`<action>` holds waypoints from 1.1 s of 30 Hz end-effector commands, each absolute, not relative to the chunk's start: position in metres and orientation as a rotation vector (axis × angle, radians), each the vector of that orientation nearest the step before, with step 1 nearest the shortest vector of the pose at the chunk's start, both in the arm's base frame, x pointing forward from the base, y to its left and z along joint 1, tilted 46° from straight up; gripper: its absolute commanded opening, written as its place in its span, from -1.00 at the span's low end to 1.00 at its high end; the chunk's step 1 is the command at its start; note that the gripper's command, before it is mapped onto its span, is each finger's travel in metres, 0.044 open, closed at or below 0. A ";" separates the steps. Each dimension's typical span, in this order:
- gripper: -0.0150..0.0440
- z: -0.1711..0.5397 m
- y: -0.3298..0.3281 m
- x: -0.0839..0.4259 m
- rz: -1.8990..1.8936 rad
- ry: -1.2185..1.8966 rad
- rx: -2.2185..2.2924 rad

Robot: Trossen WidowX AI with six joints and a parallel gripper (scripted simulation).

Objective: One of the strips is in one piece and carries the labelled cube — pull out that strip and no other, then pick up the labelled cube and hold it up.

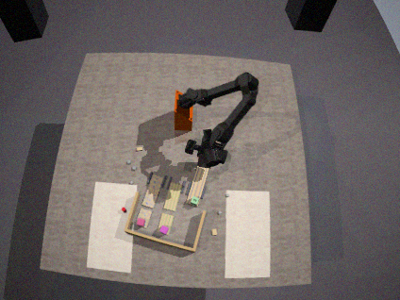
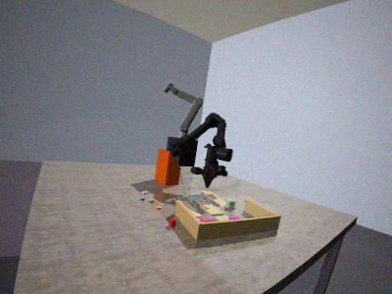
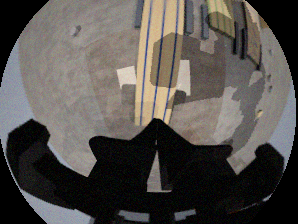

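The right strip (image 1: 198, 183) (image 2: 214, 199) (image 3: 152, 30) is pale with dark blue lines and looks to be in one piece. The green cube (image 1: 194, 201) (image 2: 230, 203) with dark marks sits at its front end. A brown strip (image 1: 153, 188) and a yellowish strip (image 1: 173, 197) lie to its left, each with a gap before a separate front piece. A pink cube (image 1: 141, 222) and a magenta cube (image 1: 164, 229) are on those pieces. My gripper (image 2: 207, 185) (image 3: 156, 121) is shut and empty, above the right strip's arm-side end; the top view hides its tips.
A three-sided wooden frame (image 1: 160, 240) (image 2: 238, 229) stands around the front pieces. Dark low rails flank the strips. An orange block (image 1: 183, 124) (image 2: 166, 168) stands by the arm's base. Two white sheets (image 1: 110, 250) (image 1: 247, 236), a red piece (image 1: 124, 209) (image 2: 172, 222) and small grey pebbles lie around.
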State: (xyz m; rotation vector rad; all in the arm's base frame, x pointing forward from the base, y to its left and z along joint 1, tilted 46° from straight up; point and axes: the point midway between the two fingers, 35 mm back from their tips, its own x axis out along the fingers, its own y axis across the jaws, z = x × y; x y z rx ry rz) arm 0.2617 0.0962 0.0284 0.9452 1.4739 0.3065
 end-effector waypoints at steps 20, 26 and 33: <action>1.00 0.038 0.057 0.330 0.225 1.504 1.044; 1.00 0.037 0.047 0.352 0.225 1.503 1.043; 1.00 0.036 0.036 0.378 0.225 1.501 1.042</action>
